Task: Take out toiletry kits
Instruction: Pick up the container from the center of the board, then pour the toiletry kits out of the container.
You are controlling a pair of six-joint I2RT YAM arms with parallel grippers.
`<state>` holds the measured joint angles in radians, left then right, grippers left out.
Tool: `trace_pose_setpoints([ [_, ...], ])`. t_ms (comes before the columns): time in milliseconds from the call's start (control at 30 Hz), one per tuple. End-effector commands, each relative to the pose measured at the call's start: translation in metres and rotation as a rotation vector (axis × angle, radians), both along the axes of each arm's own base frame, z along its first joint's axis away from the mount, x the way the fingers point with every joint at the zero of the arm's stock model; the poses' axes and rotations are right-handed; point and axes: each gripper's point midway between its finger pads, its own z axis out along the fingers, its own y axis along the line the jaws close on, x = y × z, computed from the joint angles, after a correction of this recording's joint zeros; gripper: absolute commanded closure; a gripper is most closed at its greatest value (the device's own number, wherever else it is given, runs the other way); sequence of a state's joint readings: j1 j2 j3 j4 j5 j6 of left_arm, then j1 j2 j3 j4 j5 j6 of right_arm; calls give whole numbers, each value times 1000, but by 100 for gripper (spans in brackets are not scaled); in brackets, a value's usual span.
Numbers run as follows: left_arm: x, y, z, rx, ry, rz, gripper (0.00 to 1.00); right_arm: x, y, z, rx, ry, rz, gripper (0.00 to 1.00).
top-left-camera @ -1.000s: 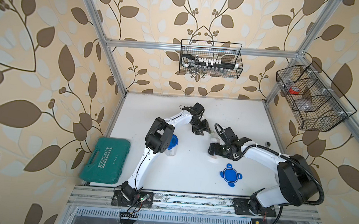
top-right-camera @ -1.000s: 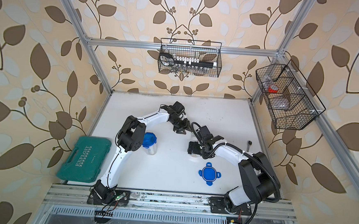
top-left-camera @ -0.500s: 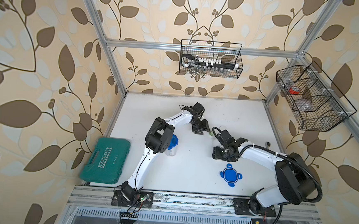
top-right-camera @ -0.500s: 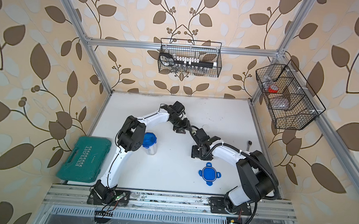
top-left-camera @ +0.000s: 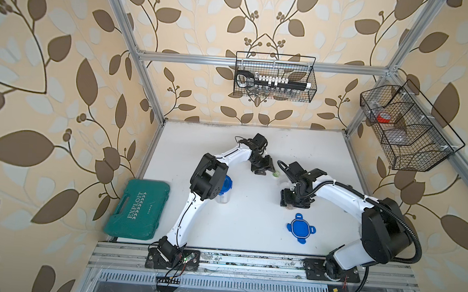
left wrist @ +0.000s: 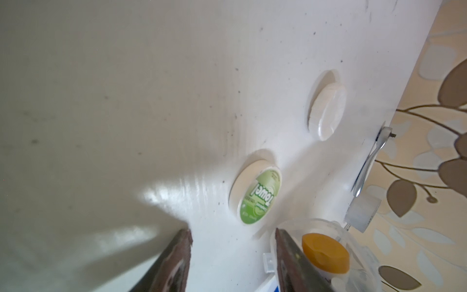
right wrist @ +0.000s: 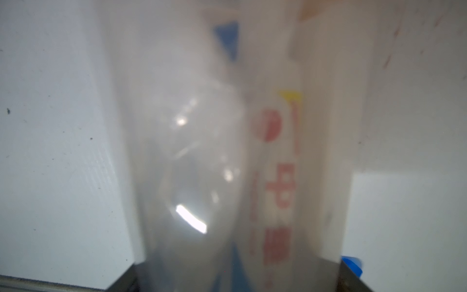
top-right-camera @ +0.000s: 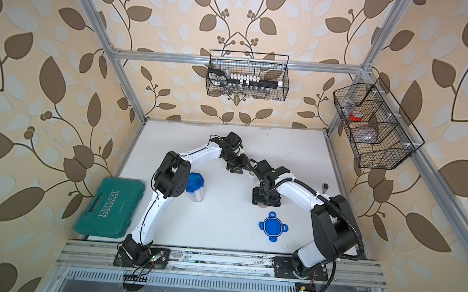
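A clear open jar (right wrist: pixel 192 156) fills the right wrist view, and my right gripper (right wrist: pixel 237 278) is shut on its sides. Through the jar wall I see toiletry kit pieces: a white tube with red lettering (right wrist: pixel 280 177) and something blue. The left wrist view shows the jar's rim (left wrist: pixel 310 222) with an orange-capped bottle (left wrist: pixel 326 255) inside. My left gripper (left wrist: pixel 232 237) is open and empty just beside that rim, above bare table. In both top views the right gripper (top-left-camera: pixel 293 200) covers most of the jar, with the left gripper (top-left-camera: pixel 264 169) close behind it.
A green-white round towel disc (left wrist: pixel 255 194) and a plain white disc (left wrist: pixel 326 111) lie on the table near the left gripper. A loose blue lid (top-left-camera: pixel 300 228) lies in front. A second jar with a blue lid (top-left-camera: pixel 224 187), a metal ratchet (left wrist: pixel 369 161) and a green case (top-left-camera: pixel 137 210) are around.
My right gripper has swung in over the open jar and closed from wide open onto its sides. The left arm has stayed where it was.
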<state>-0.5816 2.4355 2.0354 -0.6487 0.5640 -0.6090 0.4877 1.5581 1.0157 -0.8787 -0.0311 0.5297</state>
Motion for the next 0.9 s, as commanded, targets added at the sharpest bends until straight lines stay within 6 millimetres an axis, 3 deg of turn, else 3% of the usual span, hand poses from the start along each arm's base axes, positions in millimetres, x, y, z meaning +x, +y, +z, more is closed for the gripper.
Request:
trace_pose_setpoints([
  [0,0,-13,-3,10,-17,-16,44,-12,-2,4,-5,76,35,35],
  [333,-8,-28,-17,3,10,-45,44,-26,-10,11,13,112,3,36],
  [500,-8,-34,-16,-9,7,-50,44,-31,-11,2,27,160,9,40],
  [633,-13,-37,-14,-13,9,-62,44,-29,-5,12,61,147,6,38],
  [767,-18,-41,-13,-17,7,-74,44,-42,-11,9,44,198,-1,39],
  [867,-18,-40,-13,-18,7,-72,44,-43,-10,23,46,201,6,38],
])
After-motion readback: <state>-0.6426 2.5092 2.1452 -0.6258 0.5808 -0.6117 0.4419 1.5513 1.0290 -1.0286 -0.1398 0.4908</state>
